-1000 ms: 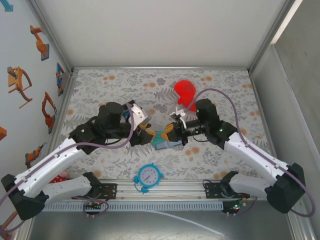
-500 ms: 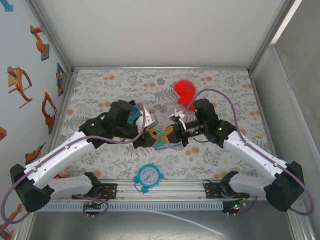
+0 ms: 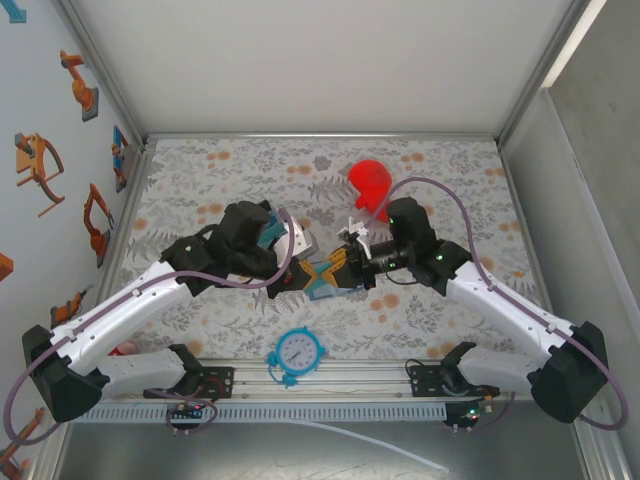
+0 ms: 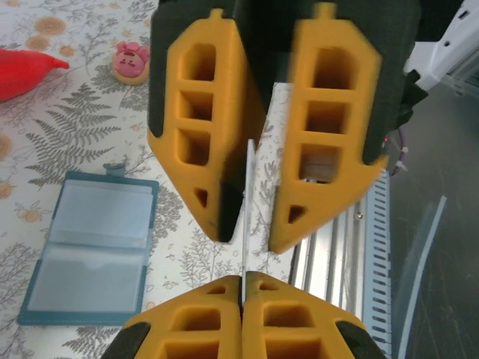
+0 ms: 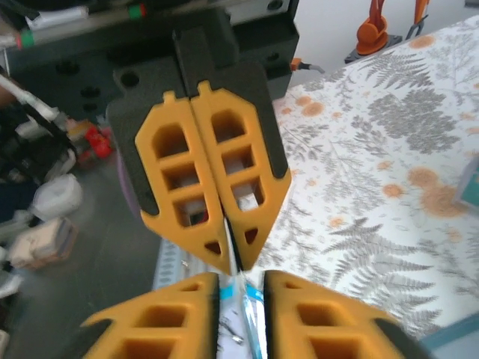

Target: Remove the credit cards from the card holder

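Mid-air handoff: left claw (image 4: 242,278) pinches card (image 4: 245,187); right claw (image 4: 251,235) jaws apart. Card holder (image 4: 86,250) open, 8 o'clock in left wrist view. Next, likely: right backs clear.

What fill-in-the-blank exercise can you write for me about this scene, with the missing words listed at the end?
1. The left end effector is ___ on a thin card.
2. The right end effector has its jaws ___ around that card.
3. The card holder, unfolded on the table, shows ___ pale inner panels.
4. The small pig-like toy is ___ in colour.

Missing words: shut; open; two; pink.
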Available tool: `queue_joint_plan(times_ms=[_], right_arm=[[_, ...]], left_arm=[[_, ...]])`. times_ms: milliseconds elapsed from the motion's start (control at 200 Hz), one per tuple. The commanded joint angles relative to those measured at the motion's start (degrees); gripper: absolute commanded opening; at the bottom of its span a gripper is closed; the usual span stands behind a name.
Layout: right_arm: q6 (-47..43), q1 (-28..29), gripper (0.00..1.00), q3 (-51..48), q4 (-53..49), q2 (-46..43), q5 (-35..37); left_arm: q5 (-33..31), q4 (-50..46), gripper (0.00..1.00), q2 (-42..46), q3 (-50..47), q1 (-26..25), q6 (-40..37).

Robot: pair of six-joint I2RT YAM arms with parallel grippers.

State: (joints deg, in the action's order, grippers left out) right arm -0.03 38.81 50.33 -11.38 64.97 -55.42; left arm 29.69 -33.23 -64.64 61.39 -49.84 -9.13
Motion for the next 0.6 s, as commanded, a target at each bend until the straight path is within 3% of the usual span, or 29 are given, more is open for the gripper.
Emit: queue_joint_plan(times_ms=[0,125,305,596], right_arm=[[-0.3,0.2,0.38,1.5,-1.7,-2.3,3.9],[-0.3,0.2,0.52,1.4,-2.5,-3.5,7.9],[0.3,0.1,0.60,1.0,-3.3,-5.5,13.2],[2.8,0.1,0.69,0.2,-3.5,-9.7,26.4]], left_arm=[[-3.0,-1.2,0.00,0.4,1.3,0.4,-0.9],[-4.3,-1.2,0.00,1.2,0.7,0.4,-1.2],[-8.2,-1.3,0.00,2.4,-0.3,0.4,-1.8],[-20.2,-3.2,0.00,3.2,-0.9,0.8,-1.6]])
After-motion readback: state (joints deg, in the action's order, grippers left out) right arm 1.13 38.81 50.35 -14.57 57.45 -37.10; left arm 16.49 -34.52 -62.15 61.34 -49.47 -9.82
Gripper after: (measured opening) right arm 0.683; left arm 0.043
